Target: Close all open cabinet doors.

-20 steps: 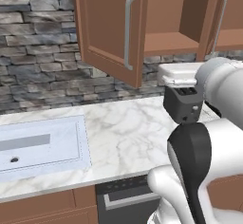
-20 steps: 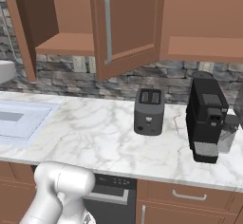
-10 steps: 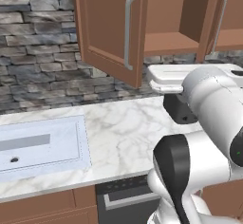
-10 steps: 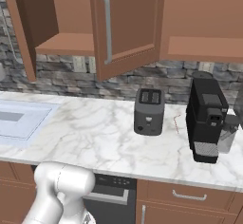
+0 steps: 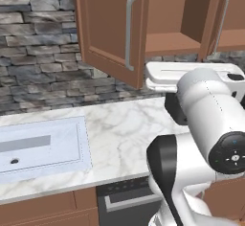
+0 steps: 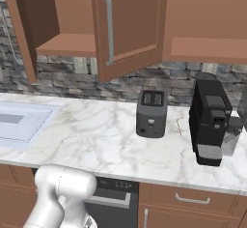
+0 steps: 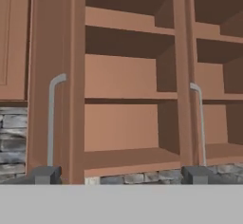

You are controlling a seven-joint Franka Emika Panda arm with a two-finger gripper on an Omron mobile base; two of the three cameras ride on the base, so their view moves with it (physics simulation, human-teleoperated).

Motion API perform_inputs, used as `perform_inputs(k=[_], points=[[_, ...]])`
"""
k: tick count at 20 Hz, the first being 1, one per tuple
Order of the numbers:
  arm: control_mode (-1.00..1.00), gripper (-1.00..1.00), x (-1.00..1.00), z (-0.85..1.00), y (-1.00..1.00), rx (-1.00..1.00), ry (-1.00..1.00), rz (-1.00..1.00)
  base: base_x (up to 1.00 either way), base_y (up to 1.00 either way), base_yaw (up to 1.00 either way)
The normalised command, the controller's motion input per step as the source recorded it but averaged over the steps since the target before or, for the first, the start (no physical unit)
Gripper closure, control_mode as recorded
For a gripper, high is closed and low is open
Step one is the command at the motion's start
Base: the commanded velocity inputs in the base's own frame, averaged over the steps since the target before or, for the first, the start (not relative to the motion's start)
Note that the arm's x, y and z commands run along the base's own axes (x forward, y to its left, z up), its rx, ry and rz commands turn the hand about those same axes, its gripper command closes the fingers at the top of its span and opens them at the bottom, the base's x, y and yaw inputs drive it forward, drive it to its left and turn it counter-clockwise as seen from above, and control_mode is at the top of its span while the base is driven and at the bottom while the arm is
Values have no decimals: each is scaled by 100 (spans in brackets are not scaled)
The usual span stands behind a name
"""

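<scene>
- We see two cabinet doors standing open above the bench [image 5: 119,124], both reddish-brown wood with a recessed flat panel and a long vertical brushed-silver bar handle.
- The left door [image 5: 110,26] [image 6: 130,21] [image 7: 52,85] swings well out from the cabinet over the bench, its handle near the free edge.
- The right door [image 5: 217,19] [image 7: 190,76] is also swung out; in the hand view it appears edge-on, handle facing us.
- Between them, relative to the left door, the cabinet interior lies exposed with bare wooden shelves.
- The right door [image 6: 21,29] stands open at the far side of that opening.
</scene>
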Motion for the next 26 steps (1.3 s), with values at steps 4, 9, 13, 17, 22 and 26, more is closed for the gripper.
perform_inputs(k=[4, 9, 13, 17, 22, 26], points=[[-100, -100, 0, 18, 18, 0, 6, 0, 0, 0, 0], [-100, -100, 2, 14, 29, 0, 14, 0, 0, 0, 0], [-100, -100, 1, 4, 31, 0, 11, 0, 0, 0, 0], [-100, -100, 11, 2, 27, 0, 8, 0, 0, 0, 0], [-100, -100, 33, 0, 25, -1, 5, -2, 0, 0, 0], [-100, -100, 58, -2, 26, -9, 3, -6, 0, 0, 0]])
